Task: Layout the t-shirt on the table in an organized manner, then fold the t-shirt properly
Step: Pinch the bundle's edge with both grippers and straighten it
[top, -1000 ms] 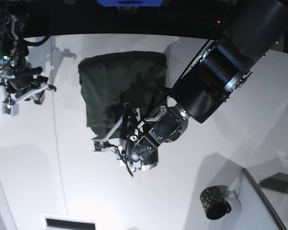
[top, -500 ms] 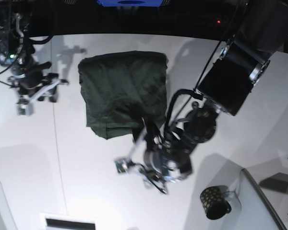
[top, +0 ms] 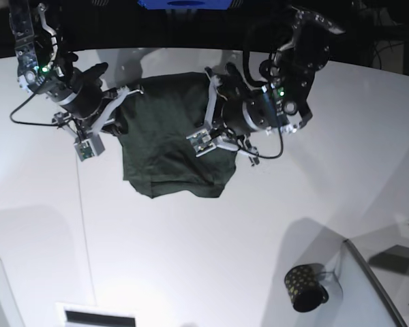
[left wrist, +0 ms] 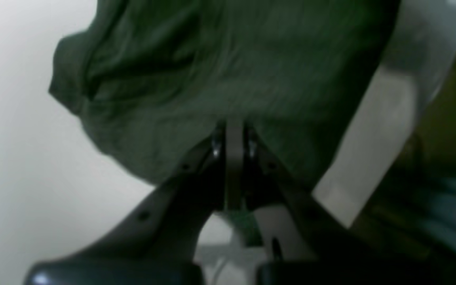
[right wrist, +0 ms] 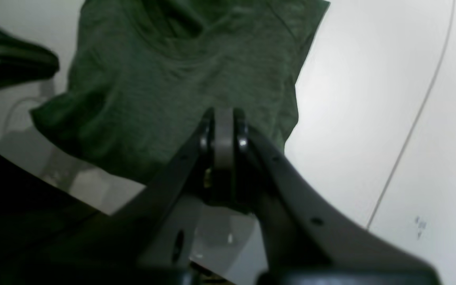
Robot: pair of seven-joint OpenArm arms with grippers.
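Base camera: high overhead, facing straight down at the worktop [top: 211,259], far enough to take in both arms and the whole t-shirt [top: 174,146]. Left wrist camera: mounted behind the left claw [left wrist: 234,136], looking along its closed jaws, very near the t-shirt [left wrist: 228,71], blurred. Right wrist camera: same mounting behind the right claw [right wrist: 224,126], jaws also closed, close above the t-shirt [right wrist: 180,75] and bare worktop [right wrist: 350,99] beside it. All three views share the t-shirt.
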